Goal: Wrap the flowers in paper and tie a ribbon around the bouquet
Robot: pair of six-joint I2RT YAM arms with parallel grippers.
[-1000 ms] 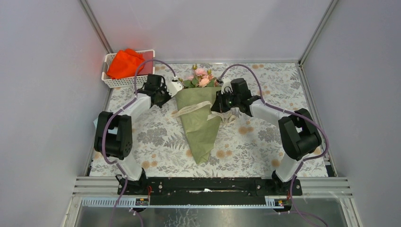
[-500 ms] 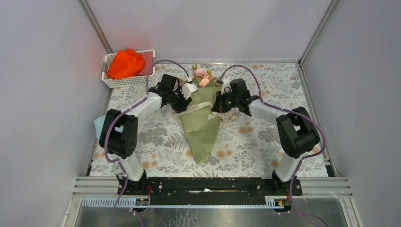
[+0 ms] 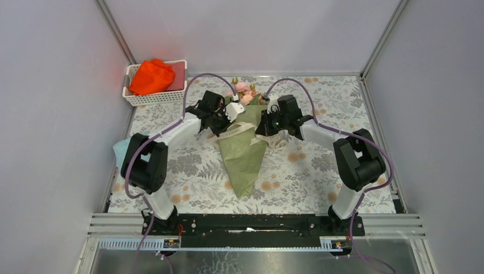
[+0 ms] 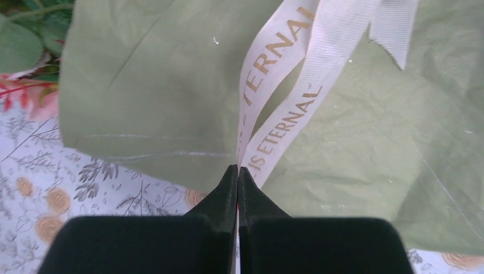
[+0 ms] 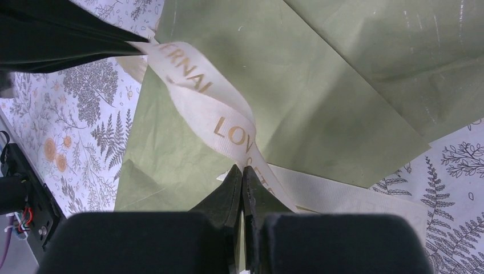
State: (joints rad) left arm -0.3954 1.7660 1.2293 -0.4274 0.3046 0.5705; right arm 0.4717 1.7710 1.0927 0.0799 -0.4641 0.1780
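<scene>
The bouquet [image 3: 242,154] lies in the middle of the surface [image 3: 188,165], which is covered with a cloth printed with leaves and blossoms. Its narrow point faces the near edge and its wide end faces the far wall. The flowers [image 3: 244,90] show at that far end, pink heads with green leaves around them. The paper [image 4: 154,85] is olive green and creased, and it forms the cone around the stems.

The ribbon [image 4: 285,108] is cream with gold printed letters. It crosses the upper part of the cone from left to right, with a loose length lying on the surface just to the right of the paper.

The left hand [image 4: 238,170] is at the left side of the cone, near the wide end. Its two fingers are pressed fully together. Two strands of ribbon run down over the paper and meet at the fingertips, where they are pinched.

The right hand [image 5: 242,171] is at the right side of the cone, across from the other. Its fingers are closed as well, and the ribbon runs in between their tips. From there one length of ribbon arcs up over the paper towards the left arm, and another lies flat towards the right.

A white basket [image 3: 153,98] stands in the far left corner of the surface, well apart from the bouquet, with an orange cloth [image 3: 151,77] heaped in it.
</scene>
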